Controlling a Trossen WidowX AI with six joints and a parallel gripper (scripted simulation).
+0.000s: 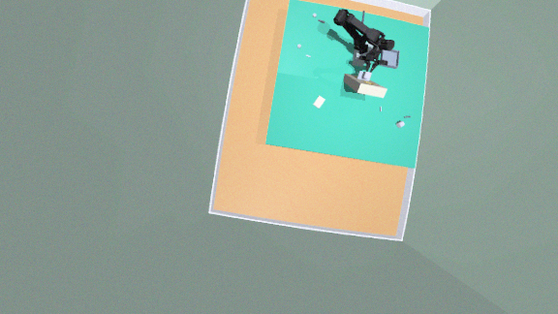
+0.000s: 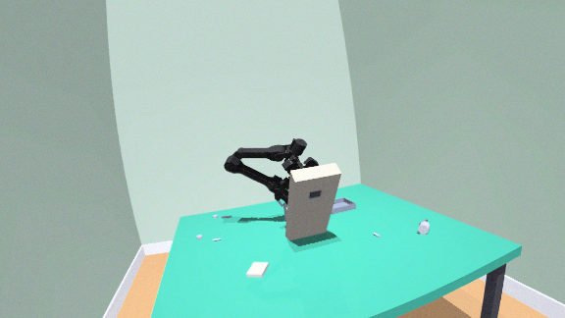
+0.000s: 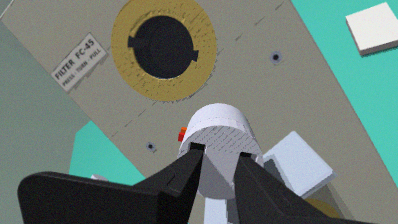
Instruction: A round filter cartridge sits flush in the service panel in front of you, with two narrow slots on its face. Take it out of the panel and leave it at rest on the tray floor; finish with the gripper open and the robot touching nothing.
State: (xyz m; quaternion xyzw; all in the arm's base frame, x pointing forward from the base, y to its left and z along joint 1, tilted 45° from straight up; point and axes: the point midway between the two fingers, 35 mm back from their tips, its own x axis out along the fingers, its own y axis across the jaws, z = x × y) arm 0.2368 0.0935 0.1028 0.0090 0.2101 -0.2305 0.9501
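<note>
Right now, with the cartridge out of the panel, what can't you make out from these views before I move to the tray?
- Tray: exterior view, left end hidden behind the service panel; floor unseen.
- Gripper: shut on the filter cartridge; hidden behind the panel in the exterior view, too small in the top view.
- Cartridge slots: wrist view, covered by the fingers.
- Small bits on the table: too small to identify.
</note>
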